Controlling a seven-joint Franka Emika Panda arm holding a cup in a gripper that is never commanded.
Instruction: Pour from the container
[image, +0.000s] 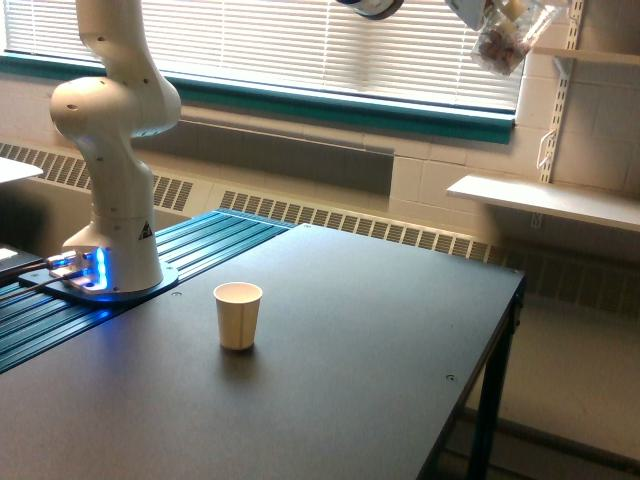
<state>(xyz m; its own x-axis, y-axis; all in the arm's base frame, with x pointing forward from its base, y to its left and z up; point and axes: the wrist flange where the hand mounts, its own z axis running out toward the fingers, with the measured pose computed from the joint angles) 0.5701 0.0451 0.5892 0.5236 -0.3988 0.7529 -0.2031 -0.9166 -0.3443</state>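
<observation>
The container (503, 42), a clear cup with small reddish-brown bits inside, hangs tilted at the top right of the exterior view, high above the table and in front of the window blinds. My gripper (478, 12) is shut on its upper part and is mostly cut off by the top edge of the frame. A small cream paper cup (238, 315) stands upright on the black table (380, 350), far below the container and well toward the exterior view's left of it. I cannot see inside the paper cup.
The arm's white base (112, 240) with a blue light stands on a teal ribbed surface (200, 245) at the left. A white wall shelf (545, 198) juts out at the right, beyond the table's right edge (490, 370).
</observation>
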